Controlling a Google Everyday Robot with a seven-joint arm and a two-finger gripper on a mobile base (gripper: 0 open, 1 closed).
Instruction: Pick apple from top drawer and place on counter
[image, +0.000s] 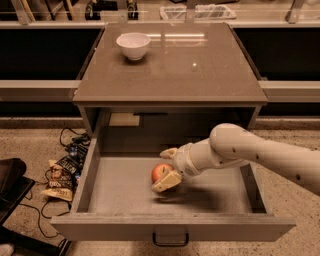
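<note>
The red-orange apple (159, 171) lies on the grey floor of the open top drawer (125, 190), near its middle. My gripper (168, 167) reaches in from the right, low inside the drawer. Its two pale fingers are open and straddle the apple, one finger (169, 152) behind it and the other in front of it. My white arm (250, 150) crosses the drawer's right side. The glossy brown-grey counter (175, 70) lies above the drawer.
A white bowl (133, 45) stands on the counter's far left. The drawer's front panel carries a dark loop handle (170, 240). Cables and snack bags (62, 170) litter the floor at the left. Pale ledges (35, 90) run on both sides.
</note>
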